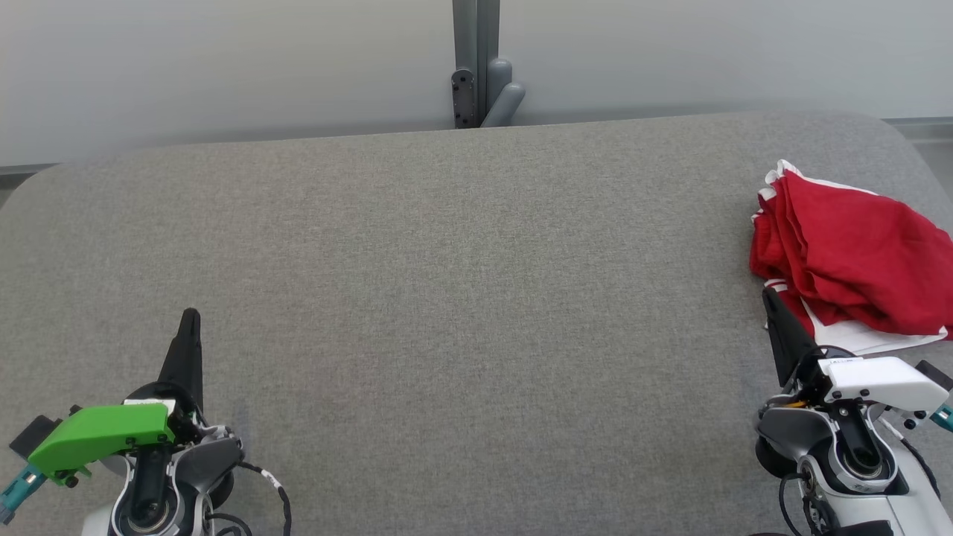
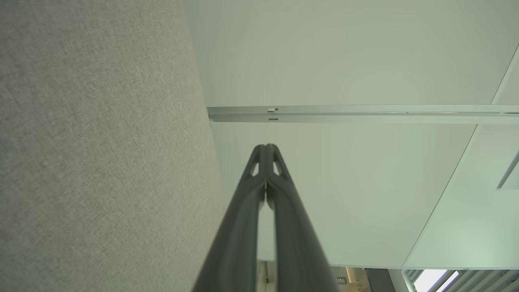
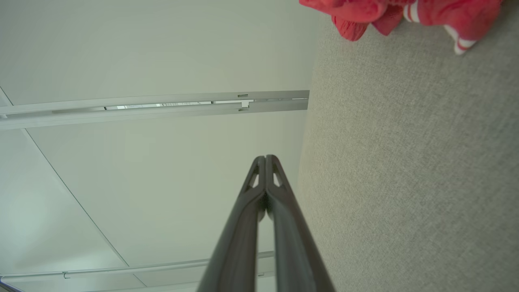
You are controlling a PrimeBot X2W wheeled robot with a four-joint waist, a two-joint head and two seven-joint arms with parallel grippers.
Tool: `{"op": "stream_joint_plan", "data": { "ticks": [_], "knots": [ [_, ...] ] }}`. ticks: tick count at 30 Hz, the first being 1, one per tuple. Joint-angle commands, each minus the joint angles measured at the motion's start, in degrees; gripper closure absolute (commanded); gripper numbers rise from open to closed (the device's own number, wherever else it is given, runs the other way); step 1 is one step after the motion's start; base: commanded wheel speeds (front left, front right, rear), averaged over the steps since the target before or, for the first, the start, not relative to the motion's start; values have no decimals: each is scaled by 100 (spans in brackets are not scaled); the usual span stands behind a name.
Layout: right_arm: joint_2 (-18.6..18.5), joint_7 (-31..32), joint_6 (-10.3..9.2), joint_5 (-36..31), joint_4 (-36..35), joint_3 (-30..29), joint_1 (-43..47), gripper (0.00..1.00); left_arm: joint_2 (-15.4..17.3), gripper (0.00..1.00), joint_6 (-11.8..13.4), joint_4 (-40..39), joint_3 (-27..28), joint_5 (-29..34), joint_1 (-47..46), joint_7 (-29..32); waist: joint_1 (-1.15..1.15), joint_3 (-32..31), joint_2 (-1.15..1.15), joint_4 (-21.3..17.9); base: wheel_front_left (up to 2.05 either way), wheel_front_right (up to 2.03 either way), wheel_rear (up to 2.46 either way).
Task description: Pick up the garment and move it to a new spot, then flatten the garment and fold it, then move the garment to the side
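So the garment (image 1: 856, 257) is sitting way over at the right edge of the grey fabric table (image 1: 447, 260), bunched into a loose heap. It's bright red with white trim along the edges, and a white bit pokes out underneath on the near side, with lots of soft folds stacked on each other. The left gripper (image 1: 190, 316) sits at the near left, fingers pressed together on nothing, well apart from the cloth. The right gripper (image 1: 770, 298) is likewise closed and empty, its tip just beside the heap's near corner.
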Motion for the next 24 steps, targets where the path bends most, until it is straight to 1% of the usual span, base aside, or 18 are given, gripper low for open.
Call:
{"op": "stream_joint_plan", "data": {
  "ticks": [1,24],
  "knots": [
    [-40,-15,2,33,-19,14,27,100,37,100,-21,-4,1,-9,-66,11,0,0,0,0,0,0,0],
    [-79,-70,2,102,-26,84,37,100,37,100,-21,-4,1,-8,-66,11,0,0,0,0,0,0,0]
  ]
}}
